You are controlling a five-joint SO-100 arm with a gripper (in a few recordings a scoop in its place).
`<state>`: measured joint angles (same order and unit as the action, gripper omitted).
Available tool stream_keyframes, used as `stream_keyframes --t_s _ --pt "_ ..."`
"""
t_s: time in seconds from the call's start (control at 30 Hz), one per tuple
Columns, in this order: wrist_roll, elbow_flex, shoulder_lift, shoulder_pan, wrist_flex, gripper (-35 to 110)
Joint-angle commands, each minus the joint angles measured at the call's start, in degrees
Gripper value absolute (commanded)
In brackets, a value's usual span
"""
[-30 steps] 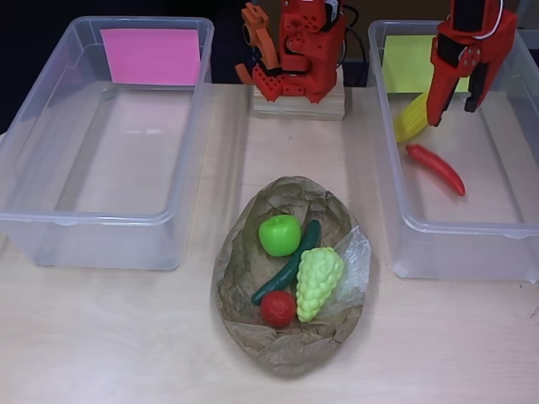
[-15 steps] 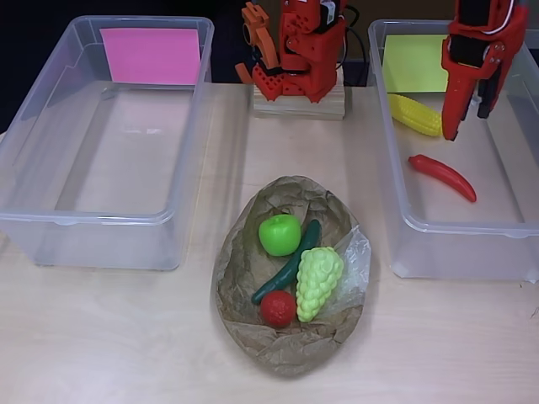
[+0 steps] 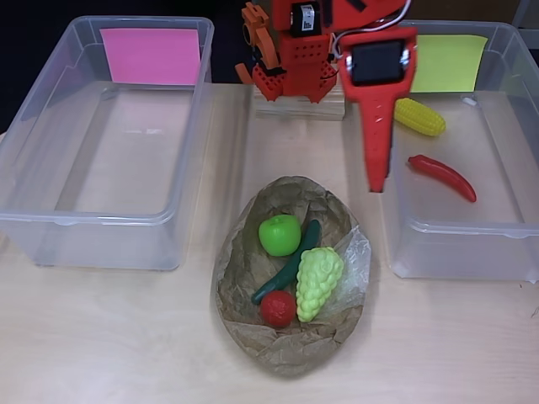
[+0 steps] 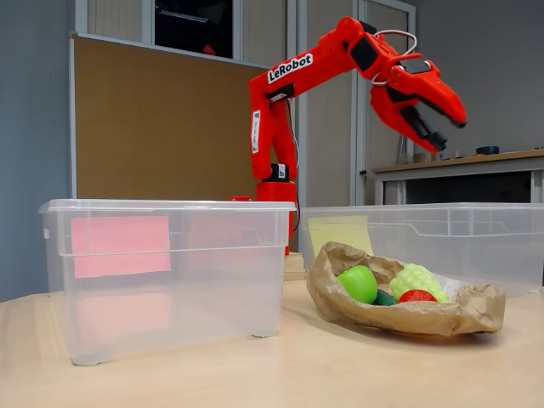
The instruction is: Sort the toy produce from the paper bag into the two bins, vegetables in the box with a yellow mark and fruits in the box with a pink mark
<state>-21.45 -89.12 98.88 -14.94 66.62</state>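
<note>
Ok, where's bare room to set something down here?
The pink-marked bin has a bare floor. Bare tabletop lies in front of it, left of the paper bag. The yellow-marked bin holds corn and a red chili; the bag is crowded.

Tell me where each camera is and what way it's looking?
Overhead view: sits above the table, looks down at a slant at the paper bag, both bins and the arm's base; the gripper points toward the bag.
Fixed view: sits low at table height, looks across the pink-marked bin at the whole raised arm and gripper.
Both show the bag, green apple, yellow-green grapes and both bins.
</note>
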Motion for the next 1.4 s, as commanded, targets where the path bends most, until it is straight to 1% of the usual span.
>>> stream_keyframes --t_s 0.0,0.03,0.07,0.13,0.2,0.27,0.33,0.43,0.47,0.5,0.53,0.57,0.6,0.67,0.73,0.8,1.0,1.17,1.37 --pt "-9.2 -2.2 -1.0 5.5 -1.0 11" --pt "-16.3 -4.3 -1.8 6.8 -3.0 11" --pt "-20.7 -6.6 -2.5 7.4 -6.1 11" --pt "-23.7 -9.5 -5.1 7.5 -13.6 11" --pt "-25.8 -9.6 -7.7 7.6 -17.8 7" --pt "-34.3 -10.5 -10.1 8.3 -22.6 6" --pt "-40.8 -10.4 -11.8 8.6 -23.8 6" --pt "-54.8 -8.3 -14.8 7.6 -21.7 6" --pt "-61.6 -7.3 -15.6 7.1 -20.2 6" --pt "-70.5 -6.3 -16.3 6.8 -18.1 6" --pt "-78.9 -5.4 -17.1 6.4 -15.0 6" --pt "-85.3 -4.6 -17.5 6.0 -10.7 6" --pt "-91.9 -4.4 -18.0 5.6 -7.4 11" --pt "-94.0 -4.3 -19.4 5.0 -7.2 29" --pt "-95.8 -3.6 -20.5 4.8 -5.8 30" --pt "-95.5 -2.5 -22.0 4.7 -5.7 31" --pt "-96.7 3.9 -28.5 3.0 -7.3 46" --pt "-98.2 10.7 -33.0 1.1 -6.3 50" --pt "-101.2 11.3 -34.9 -1.1 -7.0 49"
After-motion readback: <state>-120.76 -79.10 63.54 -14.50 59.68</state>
